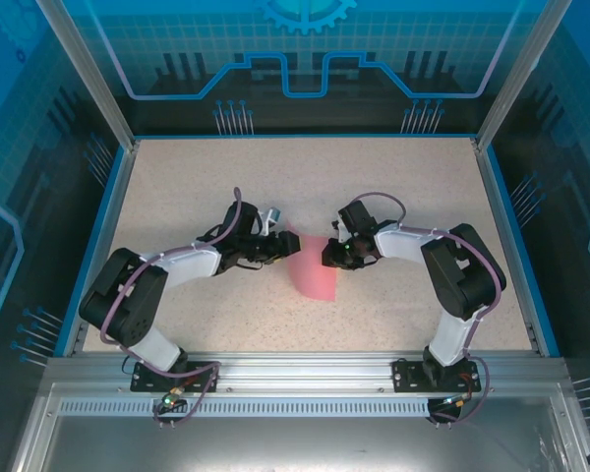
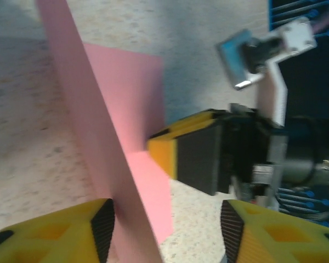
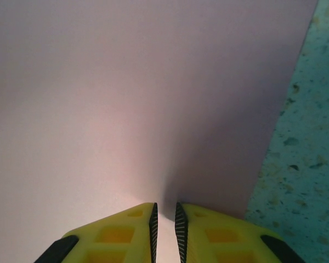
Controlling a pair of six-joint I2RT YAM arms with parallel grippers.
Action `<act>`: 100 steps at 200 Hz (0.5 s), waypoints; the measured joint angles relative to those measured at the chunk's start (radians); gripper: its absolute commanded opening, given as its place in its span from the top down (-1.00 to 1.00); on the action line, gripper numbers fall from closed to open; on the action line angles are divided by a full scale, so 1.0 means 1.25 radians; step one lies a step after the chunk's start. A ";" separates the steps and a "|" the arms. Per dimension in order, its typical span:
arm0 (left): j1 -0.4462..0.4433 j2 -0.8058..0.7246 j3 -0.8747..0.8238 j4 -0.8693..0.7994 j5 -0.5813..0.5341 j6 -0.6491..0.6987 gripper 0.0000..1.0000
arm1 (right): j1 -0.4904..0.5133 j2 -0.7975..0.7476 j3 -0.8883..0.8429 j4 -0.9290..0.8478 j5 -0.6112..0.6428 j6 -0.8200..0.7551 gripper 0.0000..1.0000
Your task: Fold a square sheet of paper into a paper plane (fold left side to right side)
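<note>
Currently | thin salmon-pink square sheet of paper: light, floppy; grip edges | right gripper presses it down | left gripper released

Pink paper sheet, centre of table, partly folded, flap raised.

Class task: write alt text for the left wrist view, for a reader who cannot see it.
A thin salmon-pink square sheet of paper stands lifted off the speckled beige table, one flap rising between the left gripper's open yellow fingers. The right gripper's yellow-and-black fingers meet it from the right.
</note>
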 measured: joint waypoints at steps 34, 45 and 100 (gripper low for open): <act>-0.038 0.064 0.045 0.039 0.030 -0.015 -0.24 | -0.001 -0.014 -0.021 0.031 -0.009 0.001 0.55; -0.048 0.081 0.048 0.044 0.033 -0.018 -0.23 | -0.002 -0.027 -0.034 0.035 -0.013 0.002 0.50; -0.059 0.116 0.050 0.046 0.033 -0.020 -0.02 | -0.053 -0.189 -0.079 0.037 -0.024 0.014 0.11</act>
